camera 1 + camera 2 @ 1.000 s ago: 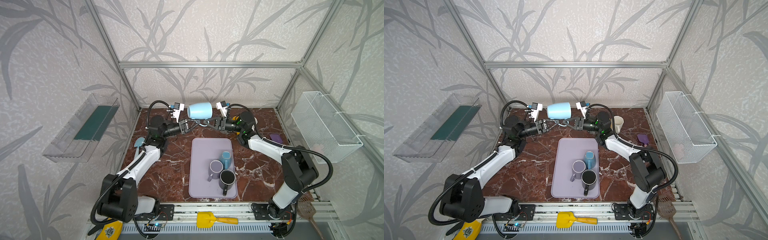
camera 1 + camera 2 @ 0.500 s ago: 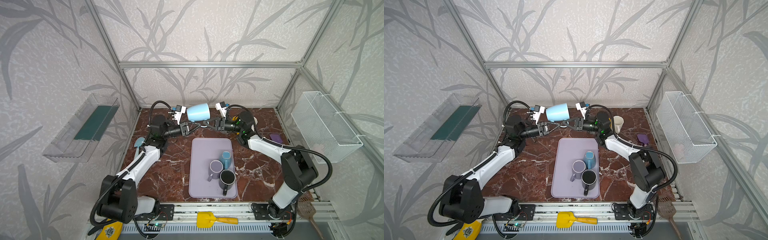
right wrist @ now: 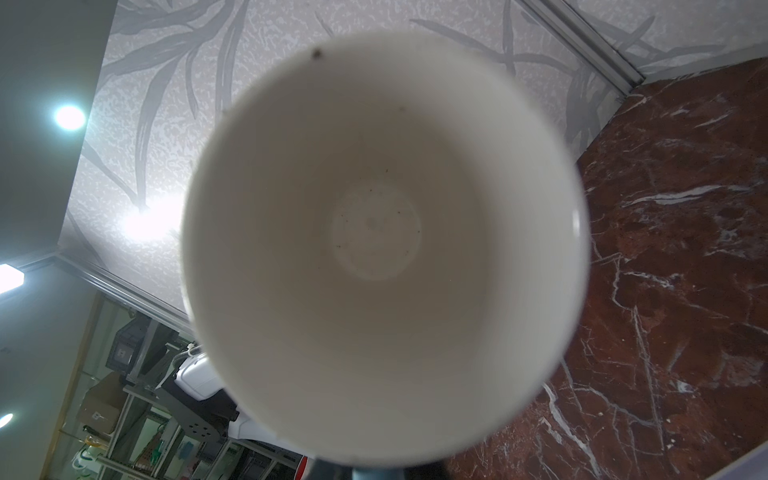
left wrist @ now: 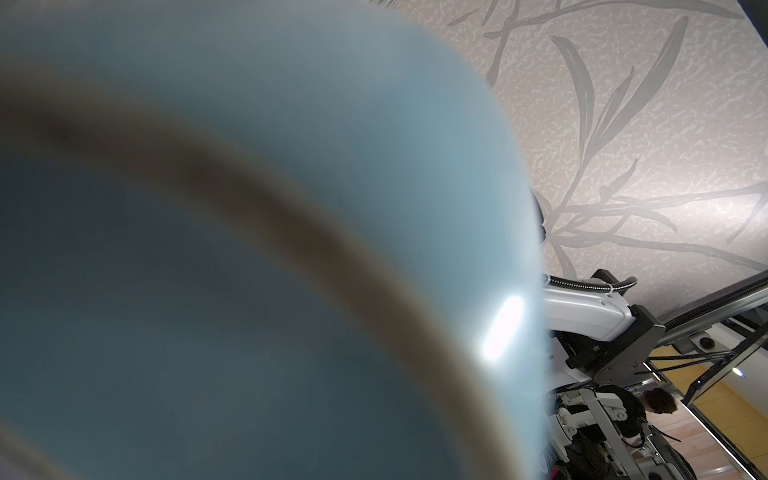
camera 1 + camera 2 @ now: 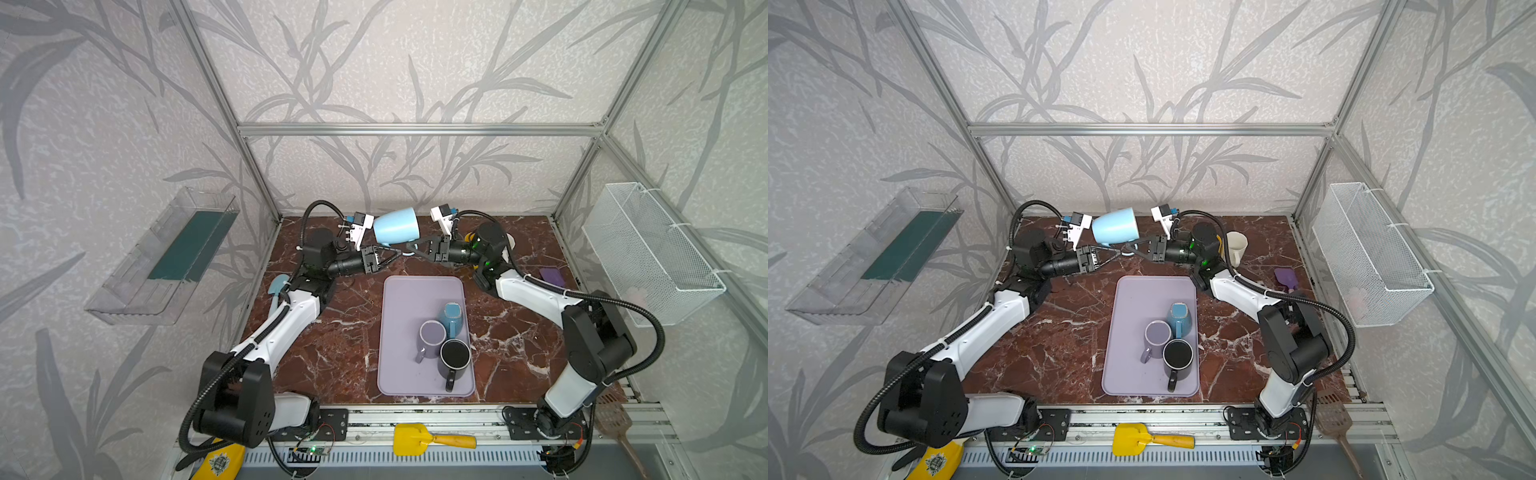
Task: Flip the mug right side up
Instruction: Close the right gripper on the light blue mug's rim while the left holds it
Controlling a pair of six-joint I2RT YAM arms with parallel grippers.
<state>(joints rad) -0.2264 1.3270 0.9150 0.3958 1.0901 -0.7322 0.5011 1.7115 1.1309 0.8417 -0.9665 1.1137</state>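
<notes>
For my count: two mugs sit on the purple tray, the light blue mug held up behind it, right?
No, three; both top views show a purple mug, a teal mug and a black mug. The light blue mug is held up behind the purple tray.

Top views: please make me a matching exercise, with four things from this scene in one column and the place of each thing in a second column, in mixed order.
Things:
1. light blue mug
2. black mug
3. cream mug
4. yellow scoop

Places:
A. on the front rail
B. on the lilac tray
C. lifted in the air, tilted on its side
D. on the table, back right

Pairs: 1-C, 2-B, 3-D, 4-A
</notes>
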